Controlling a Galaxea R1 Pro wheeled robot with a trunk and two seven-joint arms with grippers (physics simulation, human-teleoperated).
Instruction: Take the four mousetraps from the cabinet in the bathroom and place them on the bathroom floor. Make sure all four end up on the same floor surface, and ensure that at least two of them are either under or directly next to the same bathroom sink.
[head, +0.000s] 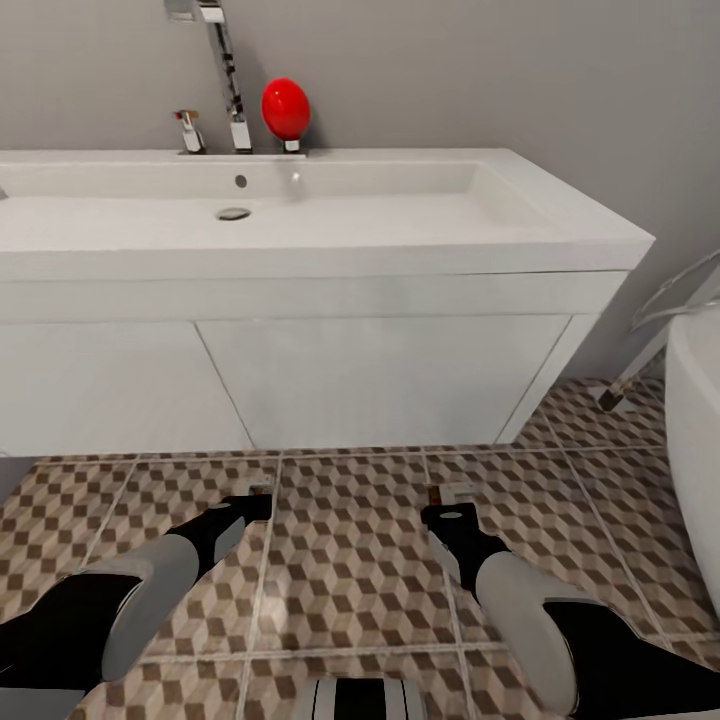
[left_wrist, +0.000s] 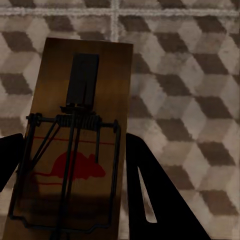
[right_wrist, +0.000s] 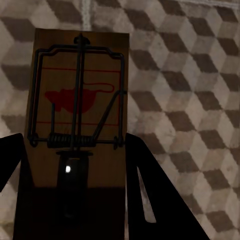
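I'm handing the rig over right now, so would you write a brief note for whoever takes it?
Left gripper: shut on a mousetrap.
Right gripper: shut on a second mousetrap.
Both are held low over the bathroom floor, in front of the sink.
Done: neither trap is set down yet.
Left: put both on the tiles beside the sink; the other two traps are unaccounted for here.

The head view is evenly and brightly lit, with soft shadow under the sink (head: 300, 235). Both wrist views are dim and slightly blurred, the floor (left_wrist: 185, 100) grainy.
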